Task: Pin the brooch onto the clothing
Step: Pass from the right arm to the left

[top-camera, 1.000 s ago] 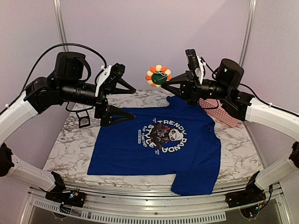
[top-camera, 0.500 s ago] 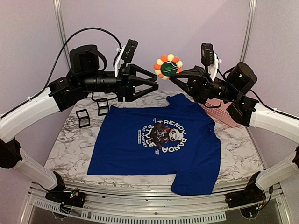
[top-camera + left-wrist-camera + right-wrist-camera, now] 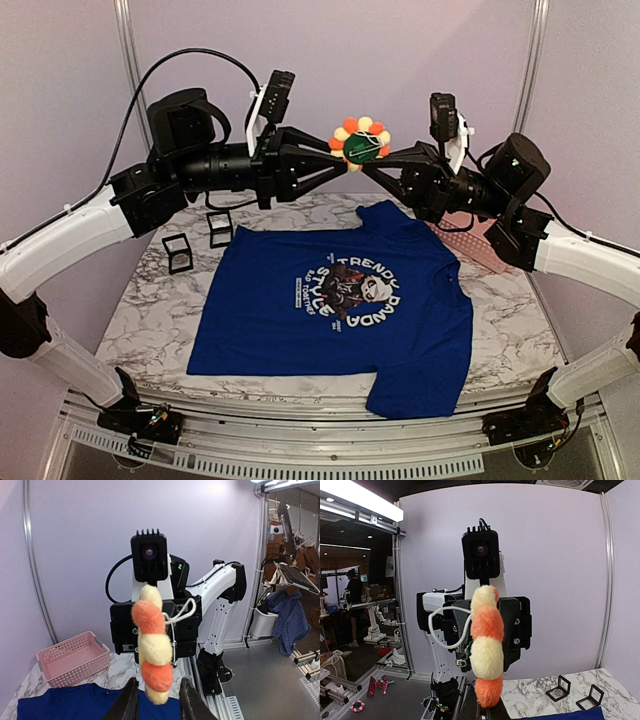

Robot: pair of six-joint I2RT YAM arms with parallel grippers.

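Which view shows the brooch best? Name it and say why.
Top external: the brooch faces that camera, so its ring of petals and dark centre show. Both wrist views catch it edge-on, only a column of orange and pale yellow petals.

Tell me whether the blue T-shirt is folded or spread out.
Spread out: the T-shirt lies flat on the marble table, its panda print facing up and fully visible.
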